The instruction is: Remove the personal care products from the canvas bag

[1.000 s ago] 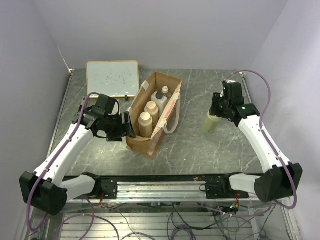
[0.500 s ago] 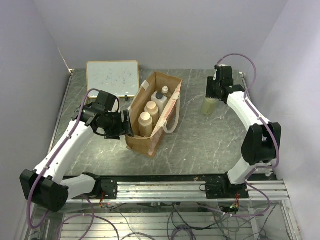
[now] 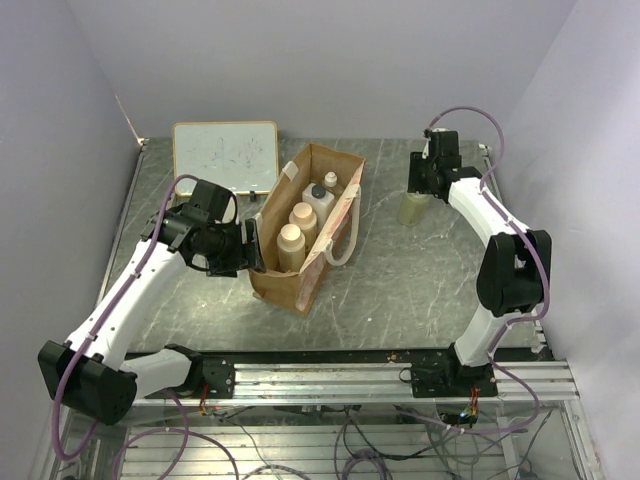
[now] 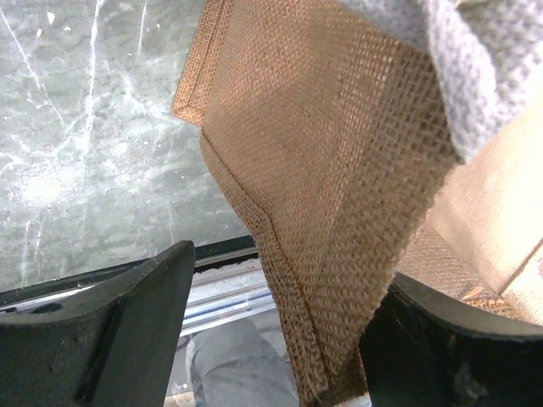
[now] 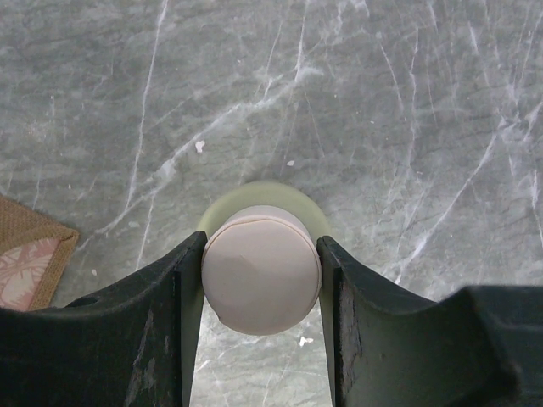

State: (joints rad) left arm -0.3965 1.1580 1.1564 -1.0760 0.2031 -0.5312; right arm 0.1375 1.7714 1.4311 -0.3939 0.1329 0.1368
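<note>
The canvas bag (image 3: pixel 300 282) stands open mid-table. It holds two beige round-capped bottles (image 3: pixel 291 240), a white squarish bottle (image 3: pixel 318 198) and a small white bottle (image 3: pixel 331 182). My left gripper (image 3: pixel 255 248) is at the bag's left wall. In the left wrist view its jaws (image 4: pixel 280 339) straddle the woven wall (image 4: pixel 322 170), with a gap on the left side. My right gripper (image 3: pixel 420 188) is shut on the cap of a cream bottle (image 3: pixel 413 208), which stands upright on the table to the right of the bag. The right wrist view shows both fingers pressed on the cap (image 5: pixel 260 275).
A framed whiteboard (image 3: pixel 225 155) lies at the back left, close to the bag. A cream strap handle (image 3: pixel 345 240) hangs over the bag's right side. A bag corner (image 5: pixel 25 254) shows at the left of the right wrist view. Walls close in on both sides.
My right gripper carried the cream bottle toward the back of the table and slightly left, and its arm folded upward. My left gripper stayed at the bag wall.
</note>
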